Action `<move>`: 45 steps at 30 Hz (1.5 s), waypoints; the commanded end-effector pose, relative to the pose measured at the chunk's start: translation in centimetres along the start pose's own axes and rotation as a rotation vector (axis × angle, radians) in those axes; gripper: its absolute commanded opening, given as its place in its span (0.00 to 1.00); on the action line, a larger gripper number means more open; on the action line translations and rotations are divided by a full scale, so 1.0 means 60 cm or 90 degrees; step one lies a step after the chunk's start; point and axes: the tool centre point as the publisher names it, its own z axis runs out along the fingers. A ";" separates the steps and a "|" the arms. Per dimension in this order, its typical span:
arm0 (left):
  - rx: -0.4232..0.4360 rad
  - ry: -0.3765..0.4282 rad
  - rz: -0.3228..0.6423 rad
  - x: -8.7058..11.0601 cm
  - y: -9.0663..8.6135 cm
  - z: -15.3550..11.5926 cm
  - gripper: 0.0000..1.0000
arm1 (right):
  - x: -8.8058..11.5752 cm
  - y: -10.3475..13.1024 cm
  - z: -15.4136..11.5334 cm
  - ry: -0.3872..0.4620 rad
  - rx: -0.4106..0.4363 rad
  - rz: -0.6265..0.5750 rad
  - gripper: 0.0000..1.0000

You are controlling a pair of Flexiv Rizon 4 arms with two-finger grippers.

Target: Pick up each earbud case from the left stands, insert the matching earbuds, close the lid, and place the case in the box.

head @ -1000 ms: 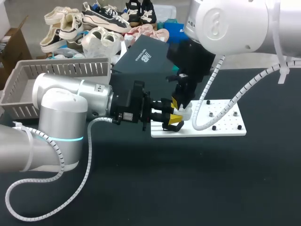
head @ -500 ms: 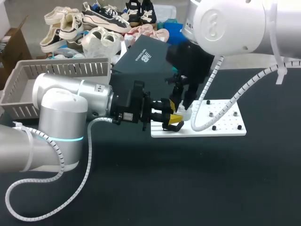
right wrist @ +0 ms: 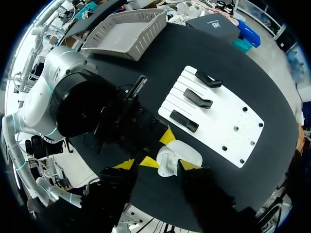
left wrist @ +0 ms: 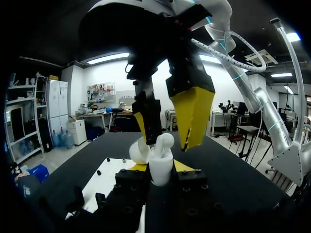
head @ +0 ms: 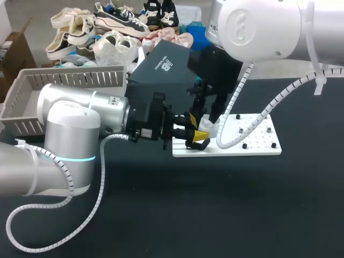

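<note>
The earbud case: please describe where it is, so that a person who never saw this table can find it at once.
On the black table lies a white board; at its left end the left gripper is shut on the earbud case, with the right gripper just above. It is small, white and rounded, its lid open; the stands beside it are black bars.

Black table (head: 226, 215), dark closed box (head: 161, 70)
</note>
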 end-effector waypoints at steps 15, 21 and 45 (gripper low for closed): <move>-0.003 0.000 0.001 0.000 -0.002 0.000 0.00 | 0.025 0.010 -0.030 -0.023 0.016 0.002 0.96; -0.003 0.000 0.001 0.000 -0.002 0.000 0.00 | 0.046 -0.012 -0.043 -0.033 0.032 0.043 1.00; -0.003 0.000 0.001 0.000 -0.002 0.000 0.00 | 0.061 -0.075 -0.011 0.019 0.016 0.118 1.00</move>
